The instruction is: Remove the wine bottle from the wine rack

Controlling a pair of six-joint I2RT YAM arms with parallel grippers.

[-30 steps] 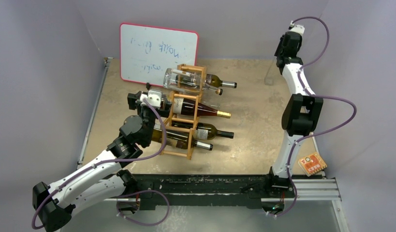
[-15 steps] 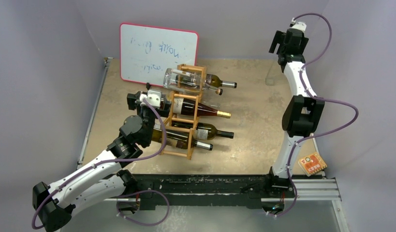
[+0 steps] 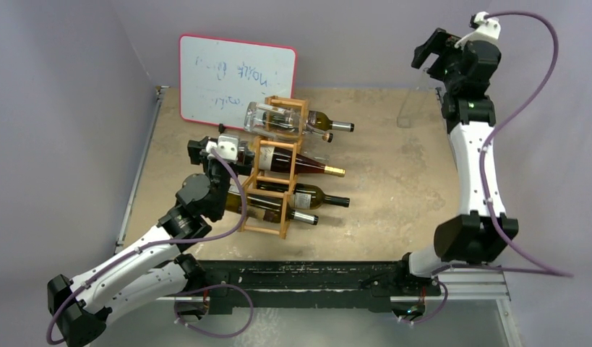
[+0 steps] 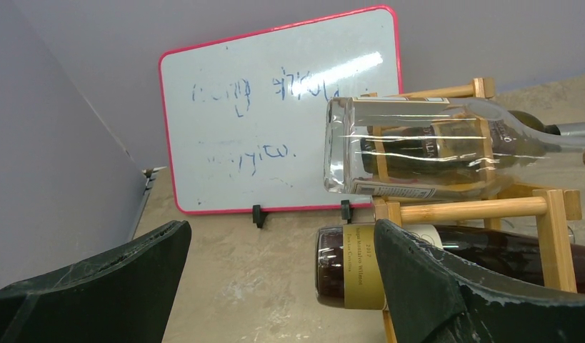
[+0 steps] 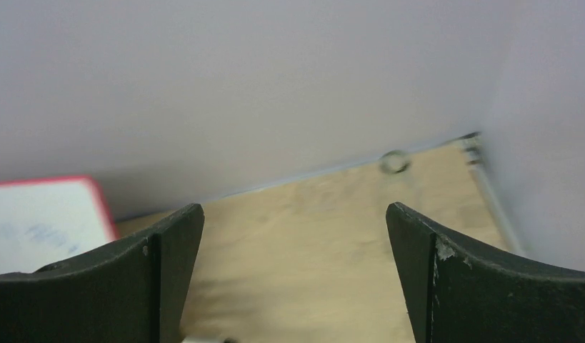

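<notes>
The wine rack (image 3: 272, 189), a light wooden frame, stands mid-table with several bottles lying in it. A clear bottle (image 3: 271, 118) lies on top, and a dark wine bottle (image 3: 296, 163) with a gold cap rests below it. My left gripper (image 3: 206, 151) is open at the rack's left end. In the left wrist view the dark wine bottle's base (image 4: 346, 268) sits between the open fingers, close to the right finger (image 4: 432, 293), with the left gripper (image 4: 282, 246) touching nothing I can see. My right gripper (image 3: 431, 52) hangs open and empty, high at the back right.
A red-edged whiteboard (image 3: 236, 81) leans on the back wall behind the rack. A small clear object (image 3: 402, 116) stands near the back right. Grey walls close in on the left, back and right. The right wrist view shows bare plywood (image 5: 296, 236) between the open right gripper's (image 5: 295, 214) fingers.
The right arm has lifted and swung out to the right, with its gripper now higher by the back wall. The left arm has barely moved.
</notes>
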